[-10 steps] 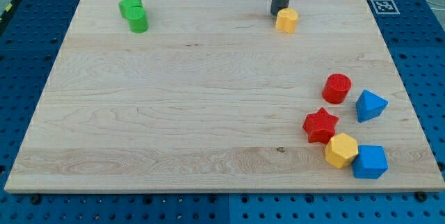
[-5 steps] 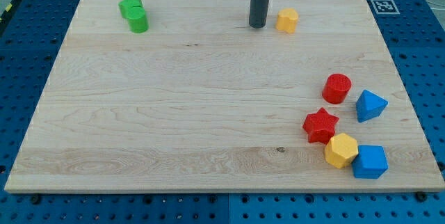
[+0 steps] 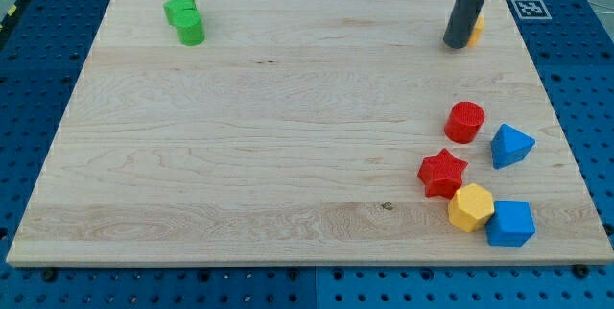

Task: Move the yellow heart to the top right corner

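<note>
My tip (image 3: 457,45) is down on the wooden board (image 3: 288,155), pressed against the left side of the yellow heart (image 3: 475,30); it's a bare rod, holding nothing, only touching; the rod leans up and right, hiding most of the heart; the heart sits near the board's top right corner, beside the printed marker (image 3: 528,8).

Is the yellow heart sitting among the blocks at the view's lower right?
No: the yellow heart lies near the view's top right, mostly hidden behind my tip.
</note>
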Robot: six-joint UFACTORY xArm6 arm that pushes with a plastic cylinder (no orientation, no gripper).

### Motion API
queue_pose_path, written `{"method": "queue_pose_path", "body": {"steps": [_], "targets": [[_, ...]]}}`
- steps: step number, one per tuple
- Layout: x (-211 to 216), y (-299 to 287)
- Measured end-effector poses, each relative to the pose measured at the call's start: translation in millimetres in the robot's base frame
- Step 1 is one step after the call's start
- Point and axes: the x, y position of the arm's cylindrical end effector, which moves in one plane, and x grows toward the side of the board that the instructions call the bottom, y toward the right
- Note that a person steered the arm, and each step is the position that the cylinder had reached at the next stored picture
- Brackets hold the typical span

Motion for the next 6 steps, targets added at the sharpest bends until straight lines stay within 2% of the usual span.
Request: {"method": "queue_pose_path", "body": {"steps": [2,4,5,6], "targets": [[-6,48],[-40,45],[-10,45],[-17,31]]}}
